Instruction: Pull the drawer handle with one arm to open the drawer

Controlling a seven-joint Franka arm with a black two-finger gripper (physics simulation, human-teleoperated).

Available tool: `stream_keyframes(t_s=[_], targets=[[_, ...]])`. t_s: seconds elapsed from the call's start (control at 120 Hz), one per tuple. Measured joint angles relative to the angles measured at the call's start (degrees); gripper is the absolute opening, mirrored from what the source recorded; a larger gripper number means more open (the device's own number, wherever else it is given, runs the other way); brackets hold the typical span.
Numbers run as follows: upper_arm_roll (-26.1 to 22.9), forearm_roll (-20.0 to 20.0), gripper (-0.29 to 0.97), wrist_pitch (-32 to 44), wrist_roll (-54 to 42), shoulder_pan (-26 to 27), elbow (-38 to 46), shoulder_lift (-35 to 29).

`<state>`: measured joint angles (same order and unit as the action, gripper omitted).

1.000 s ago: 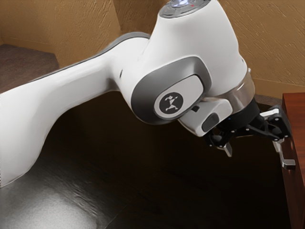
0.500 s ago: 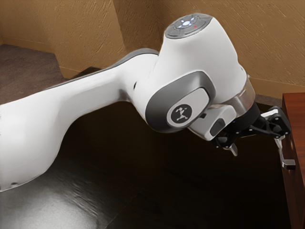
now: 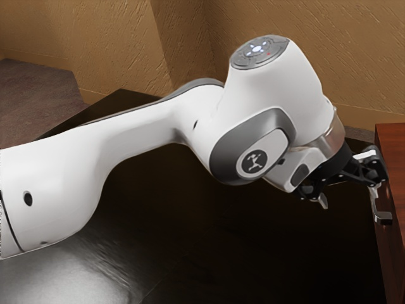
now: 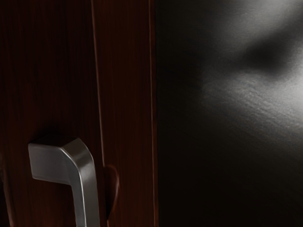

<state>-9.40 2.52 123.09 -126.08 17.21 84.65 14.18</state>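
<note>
Reaching toward the exterior view's right, the end effector (image 3: 349, 194) hangs with its two black fingers spread wide apart, clamped on nothing. One fingertip (image 3: 323, 202) points down at the desk, short of the drawer handle (image 3: 380, 209). The other sits right at the handle's upper end, and whether it touches the metal there cannot be made out. The black hand lies almost level, low over the desk (image 3: 190, 253), and the arm (image 3: 253, 95) bulks up behind it on the side away from the handle, its white wrist housing and grey joint raised high. Its long white link runs off past the exterior view's left edge. The handle is a bent silver bar on the dark red-brown drawer front (image 4: 47, 71); in the wrist view the bar runs out of the picture below its bend. The cabinet (image 3: 391, 164) carrying it is cut by the exterior view's right edge. A narrow wooden strip (image 4: 125, 94) borders the drawer front beside the handle, and whether the front stands out from it is hard to tell in the dark. Past that strip, dark glossy desk stretches away from the handle, back under the arm.
</note>
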Motion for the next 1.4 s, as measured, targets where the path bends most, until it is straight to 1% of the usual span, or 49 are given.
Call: stream_keyframes(t_s=[0.117, 0.233, 0.408, 0.517, 0.6, 0.658, 0.817, 0.967, 1.075, 1.15, 1.233, 1.308, 1.4], targets=[[-0.15, 0.02, 0.55, 0.83, 0.09, -0.03, -0.85, 1.51], [-0.18, 0.03, 0.49, 1.88, 0.15, -0.13, -1.02, 2.24], [-0.31, 0.13, 0.45, 3.04, 0.15, -1.29, -1.02, 2.93], [-0.63, 0.16, 0.45, 3.65, 0.13, -1.75, -1.02, 3.23], [-3.45, 0.21, 0.43, 4.06, 0.12, -3.62, -1.04, 3.37], [-4.40, 0.24, 0.43, 4.33, 0.12, -4.28, -1.25, 3.66], [-4.84, 0.42, 0.43, 5.07, 0.09, -5.30, -1.59, 4.67], [-5.08, 2.24, 0.43, 5.51, 0.18, -5.27, -1.55, 5.01], [-5.03, 2.72, 0.43, 5.70, 0.20, -5.39, -0.90, 4.56], [-5.04, 2.90, 0.40, 5.80, 0.21, -5.92, 0.07, 3.60], [-5.02, 3.04, 0.41, 5.84, 0.25, -6.08, 2.35, 1.77], [-5.01, 3.06, 0.39, 5.92, 0.25, -6.16, 4.94, -0.17], [-4.97, 3.13, 0.40, 5.95, 0.28, -6.16, 6.83, -1.69]])
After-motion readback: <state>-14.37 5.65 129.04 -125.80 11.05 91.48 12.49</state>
